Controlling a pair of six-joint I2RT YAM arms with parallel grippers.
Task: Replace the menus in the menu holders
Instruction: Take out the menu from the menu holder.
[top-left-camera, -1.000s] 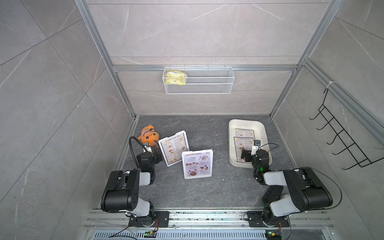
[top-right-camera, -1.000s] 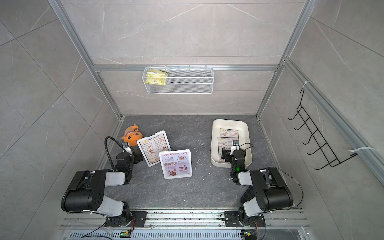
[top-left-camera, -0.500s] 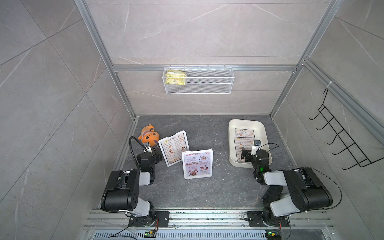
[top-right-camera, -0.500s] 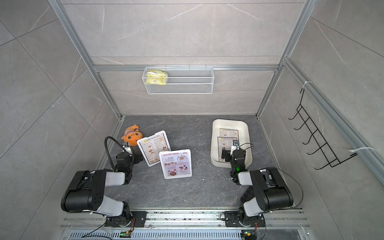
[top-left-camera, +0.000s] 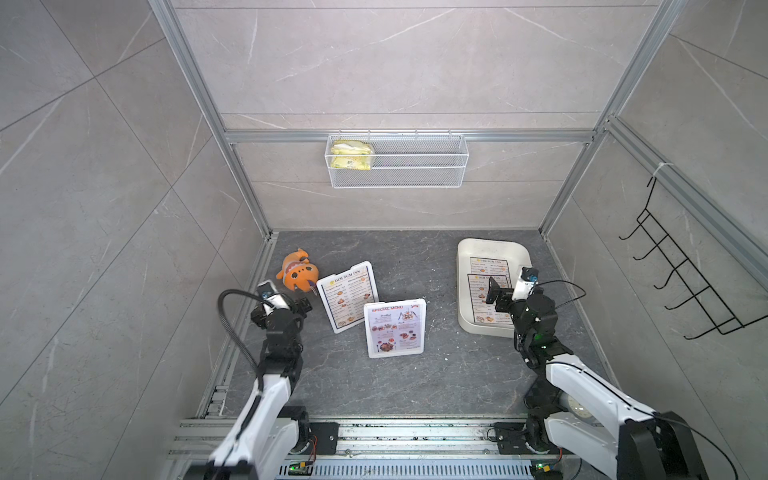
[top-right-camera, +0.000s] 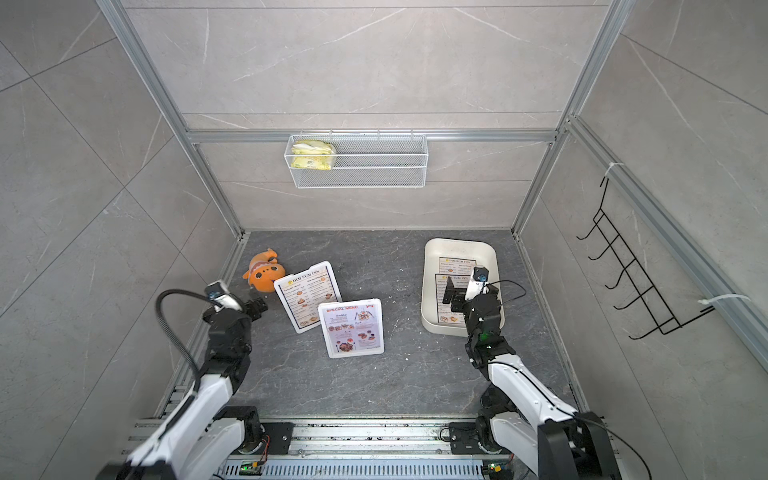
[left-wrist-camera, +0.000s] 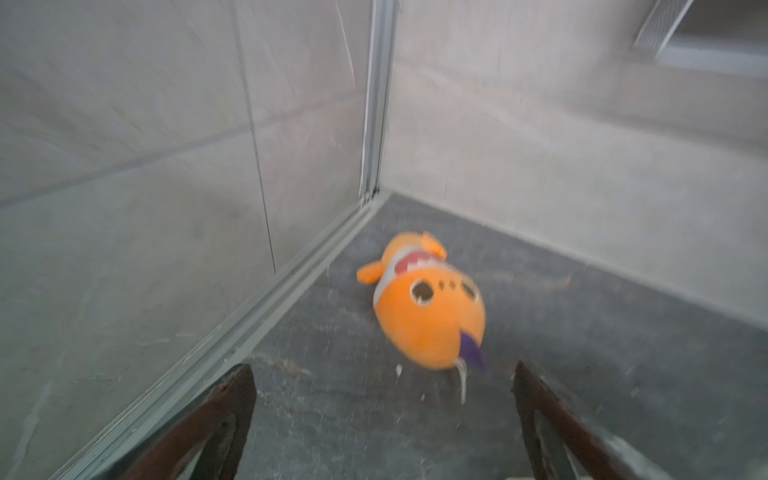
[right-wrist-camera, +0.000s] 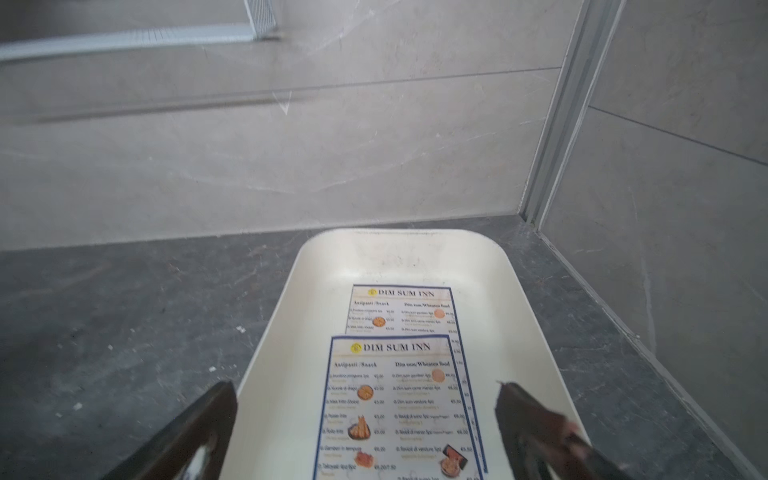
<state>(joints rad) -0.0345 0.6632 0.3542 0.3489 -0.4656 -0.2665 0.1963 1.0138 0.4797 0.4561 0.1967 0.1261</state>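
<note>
Both arms rose; right arm (top-left-camera: 536, 328) reaches forward, right gripper (right-wrist-camera: 365, 386) over tray (right-wrist-camera: 519, 299), spread.

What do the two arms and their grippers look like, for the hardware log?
The left arm and right arm have white links with black joints. A thick black hose-like cable loops off the left wrist. A thin black cable loops off the right wrist, where a green light glows. The left gripper and right gripper have dark, slim fingers.

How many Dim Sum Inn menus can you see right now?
3. One menu is in the menu holder beside the orange plush toy; two lie overlapping in the cream tray, the near one partly covering the far one. More may be hidden underneath.
</note>
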